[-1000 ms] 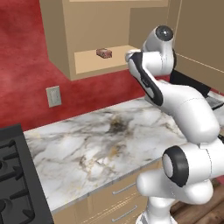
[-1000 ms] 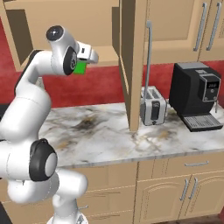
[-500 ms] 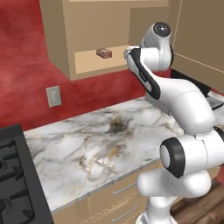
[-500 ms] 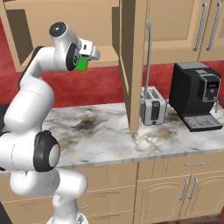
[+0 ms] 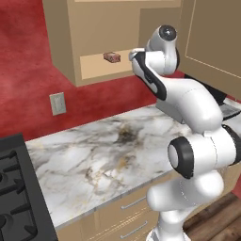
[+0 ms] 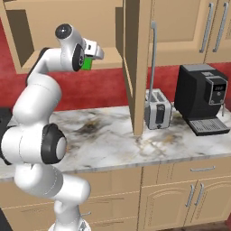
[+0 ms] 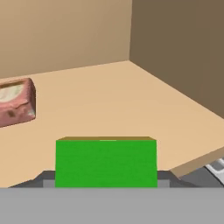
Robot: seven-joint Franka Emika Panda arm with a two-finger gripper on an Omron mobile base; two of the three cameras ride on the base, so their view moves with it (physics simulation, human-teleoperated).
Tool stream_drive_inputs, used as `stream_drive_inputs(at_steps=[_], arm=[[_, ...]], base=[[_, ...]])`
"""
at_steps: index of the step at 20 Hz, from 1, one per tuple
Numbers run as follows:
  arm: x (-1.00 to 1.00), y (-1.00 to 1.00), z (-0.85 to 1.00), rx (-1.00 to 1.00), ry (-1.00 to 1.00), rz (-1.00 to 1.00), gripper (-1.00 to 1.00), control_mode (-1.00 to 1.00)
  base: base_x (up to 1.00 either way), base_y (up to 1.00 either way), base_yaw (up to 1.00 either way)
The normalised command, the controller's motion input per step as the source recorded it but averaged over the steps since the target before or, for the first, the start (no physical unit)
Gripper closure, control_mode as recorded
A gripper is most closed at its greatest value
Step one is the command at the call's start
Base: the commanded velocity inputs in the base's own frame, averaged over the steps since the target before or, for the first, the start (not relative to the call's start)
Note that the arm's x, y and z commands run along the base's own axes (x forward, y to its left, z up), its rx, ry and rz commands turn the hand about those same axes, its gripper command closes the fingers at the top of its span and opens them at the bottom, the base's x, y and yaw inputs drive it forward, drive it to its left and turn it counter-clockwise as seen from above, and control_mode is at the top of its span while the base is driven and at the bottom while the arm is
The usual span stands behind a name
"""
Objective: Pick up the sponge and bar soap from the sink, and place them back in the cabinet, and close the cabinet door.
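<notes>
My gripper is shut on the sponge, a bright green block held at the front edge of the open cabinet. In the hand view the sponge sits between my dark fingers, just above the tan shelf. The reddish-brown bar soap lies on that shelf to the left, apart from the sponge. From the left base view the bar soap rests on the shelf left of my gripper. The cabinet door stands open, its silver handle facing right. The sink is out of view.
Below the cabinet runs a marble counter with a toaster and a black coffee machine to the right of the door. A black stove sits at the counter's left end. A wall outlet is on the red wall.
The hand has risen a little and moved in toward the cabinet shelf, carrying the sponge with it. The bar soap and the door have not moved.
</notes>
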Motion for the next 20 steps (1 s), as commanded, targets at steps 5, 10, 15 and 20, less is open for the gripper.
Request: stream_drive_inputs(at_steps=[5, 10, 15, 20], arm=[[0.35, 0.14, 0.0, 0.0, -0.01, 0.0, 1.0, -1.0], [0.29, 0.1, 0.0, 0.0, 0.0, 0.0, 1.0, -1.0], [0.26, 0.07, 0.0, 0.0, 0.0, 0.0, 1.0, -1.0], [0.31, 0.09, 0.0, 0.0, 0.0, 0.0, 1.0, -1.0]], base=[[0.0, 0.0, 0.0], [0.0, 0.0, 0.0], [0.0, 0.0, 0.0], [0.0, 0.0, 0.0]])
